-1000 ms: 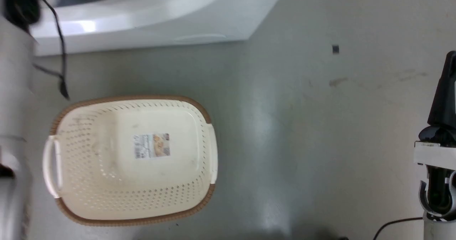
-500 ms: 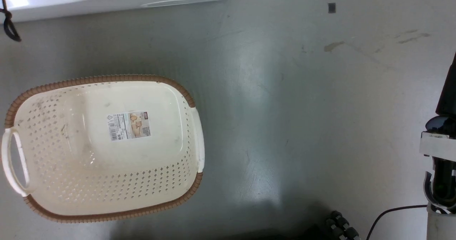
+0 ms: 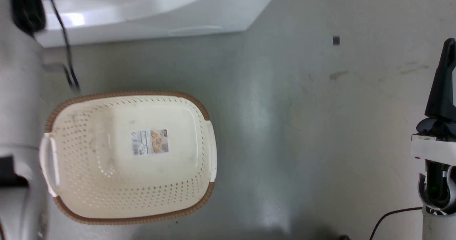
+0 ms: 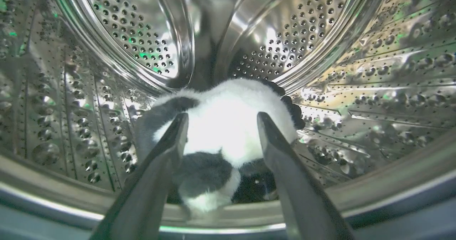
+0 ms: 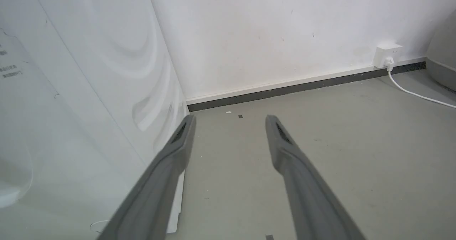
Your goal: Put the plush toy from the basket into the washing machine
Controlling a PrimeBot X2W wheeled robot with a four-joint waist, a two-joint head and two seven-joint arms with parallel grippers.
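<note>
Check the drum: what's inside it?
The toy lies low in the drum, near its front lip, beyond the left gripper, jaws open. The jaws and lip cover its lower edges; the drum floor beneath it is hidden.

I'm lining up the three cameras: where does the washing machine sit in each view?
Head view: the washing machine, white front across the top left.
Left wrist view: its steel drum surrounds the plush toy.
Right wrist view: its white casing along the left.
Shared landmark: the grey floor beside the machine, head and right wrist views.
</note>
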